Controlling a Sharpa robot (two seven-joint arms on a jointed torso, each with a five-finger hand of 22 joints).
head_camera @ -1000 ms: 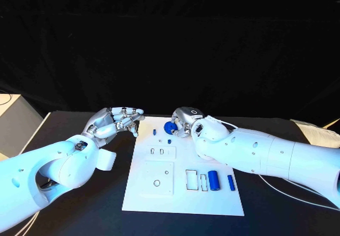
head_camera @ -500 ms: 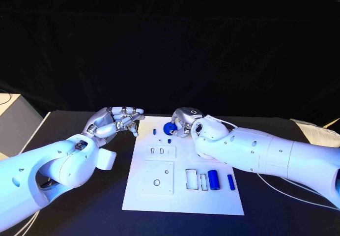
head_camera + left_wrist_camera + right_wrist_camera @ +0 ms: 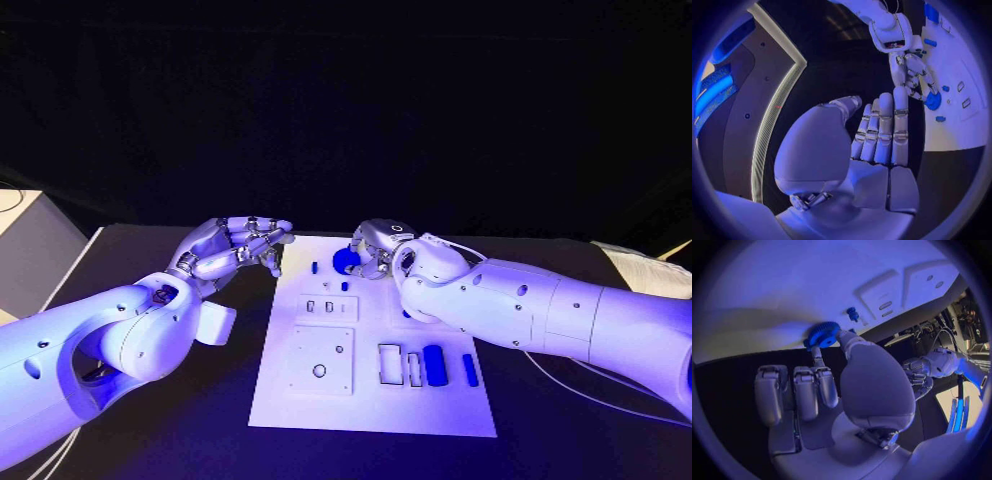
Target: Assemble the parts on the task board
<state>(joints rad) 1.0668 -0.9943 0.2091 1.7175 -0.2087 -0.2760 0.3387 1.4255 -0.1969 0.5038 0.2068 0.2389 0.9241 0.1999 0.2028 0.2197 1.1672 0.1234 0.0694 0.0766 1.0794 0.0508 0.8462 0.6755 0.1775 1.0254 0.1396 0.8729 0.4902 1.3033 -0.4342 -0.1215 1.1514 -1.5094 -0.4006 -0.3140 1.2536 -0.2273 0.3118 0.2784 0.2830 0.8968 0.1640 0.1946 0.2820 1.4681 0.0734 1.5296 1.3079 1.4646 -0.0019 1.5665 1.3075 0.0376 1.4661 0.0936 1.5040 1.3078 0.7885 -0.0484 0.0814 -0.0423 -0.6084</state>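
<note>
Round toothed blue plastic gear (image 3: 822, 334), pinched by right hand (image 3: 378, 243) at white task board (image 3: 433, 405) far edge for seating; left hand (image 3: 238, 245) idle beside board, fingers curled, holding nothing.

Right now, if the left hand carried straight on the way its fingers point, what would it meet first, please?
Probably the right hand at the blue gear on the task board; the left hand is aimed there, though depth is unclear.
</note>
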